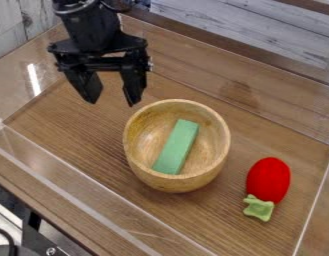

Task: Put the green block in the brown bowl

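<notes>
The brown bowl (176, 146), round, thick-walled pale wood with visible grain, sits on the wood-grain surface (73, 150). The black pincer (109, 97) hangs beside its rim, 2 fingers spread and empty. The flat, smooth green block (178, 145) lies inside the bowl.

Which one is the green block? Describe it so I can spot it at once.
Start at the brown bowl, the large round wooden one in the middle of the tabletop. The green block lies flat inside it, slanting across the bottom. It is a plain, pale green bar, unlike the small green leaf lying by the red strawberry toy outside the bowl to the right.
</notes>
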`<control>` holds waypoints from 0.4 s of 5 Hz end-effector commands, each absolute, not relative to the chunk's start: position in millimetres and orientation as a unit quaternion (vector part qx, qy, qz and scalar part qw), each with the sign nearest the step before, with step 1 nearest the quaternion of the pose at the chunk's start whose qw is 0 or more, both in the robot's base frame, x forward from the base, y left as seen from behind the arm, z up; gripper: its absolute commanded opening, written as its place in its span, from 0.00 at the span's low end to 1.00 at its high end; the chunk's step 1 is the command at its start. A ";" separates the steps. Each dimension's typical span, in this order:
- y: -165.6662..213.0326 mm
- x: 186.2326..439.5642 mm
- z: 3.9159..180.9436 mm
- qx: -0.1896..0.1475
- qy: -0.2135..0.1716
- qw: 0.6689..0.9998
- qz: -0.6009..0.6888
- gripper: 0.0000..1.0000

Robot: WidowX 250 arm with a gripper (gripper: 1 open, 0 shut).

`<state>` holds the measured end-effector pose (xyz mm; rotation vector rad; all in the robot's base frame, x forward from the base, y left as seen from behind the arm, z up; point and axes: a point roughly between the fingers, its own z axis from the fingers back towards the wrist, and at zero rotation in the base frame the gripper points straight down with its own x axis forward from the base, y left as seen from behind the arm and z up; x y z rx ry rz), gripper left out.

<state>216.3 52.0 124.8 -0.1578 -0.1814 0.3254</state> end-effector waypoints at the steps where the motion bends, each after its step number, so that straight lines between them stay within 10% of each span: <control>1: 55.7 235.8 135.8 -0.068 -0.111 0.980 0.154 1.00; 2: 59.2 248.5 138.2 -0.066 -0.114 0.980 0.151 1.00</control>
